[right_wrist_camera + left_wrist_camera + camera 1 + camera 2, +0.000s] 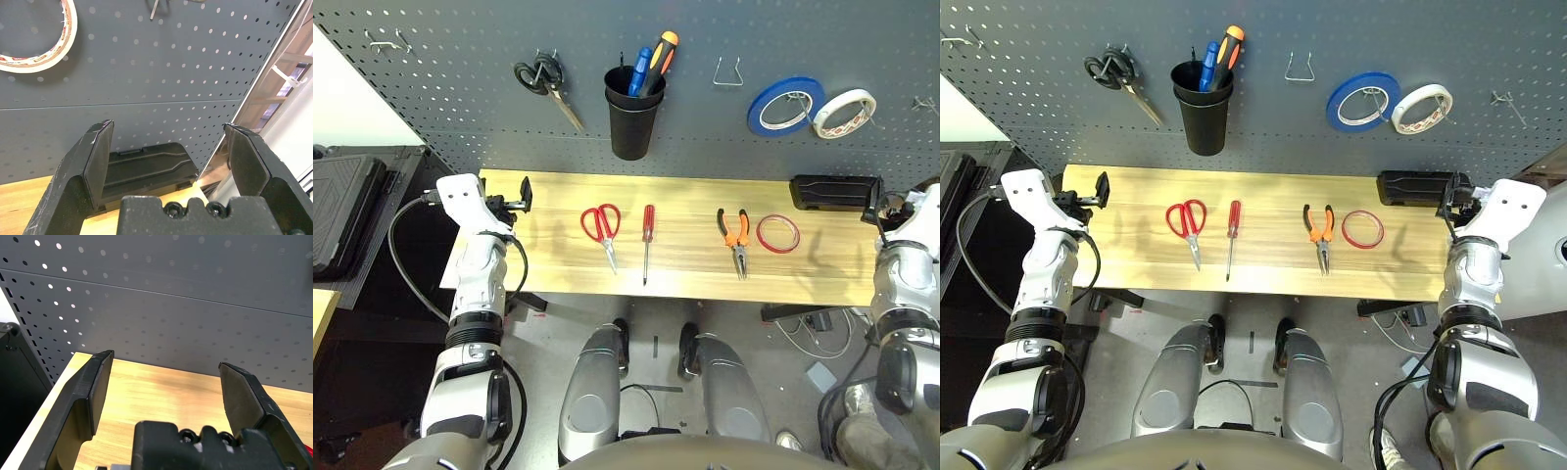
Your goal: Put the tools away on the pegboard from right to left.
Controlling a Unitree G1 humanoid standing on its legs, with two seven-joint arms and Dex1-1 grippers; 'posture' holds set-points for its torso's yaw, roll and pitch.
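Wooden table (685, 274) bears thin red tape ring (777, 233)

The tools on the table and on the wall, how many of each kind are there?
Scissors: 2, red-handled scissors on the table, black-handled scissors on the pegboard
Pliers: 1, orange-and-black-handled pliers
Screwdrivers: 3, red-handled screwdriver, two in the black cup
Tape rings: 3, red tape ring, blue tape roll, white tape roll
Total: 9

Four tools (690, 234) lie on the table (558, 196); pegboard (460, 88) behind.

Bright, even light leaves soft shadows on the wooden table (685, 269); the wrist views blur the near claw bases.
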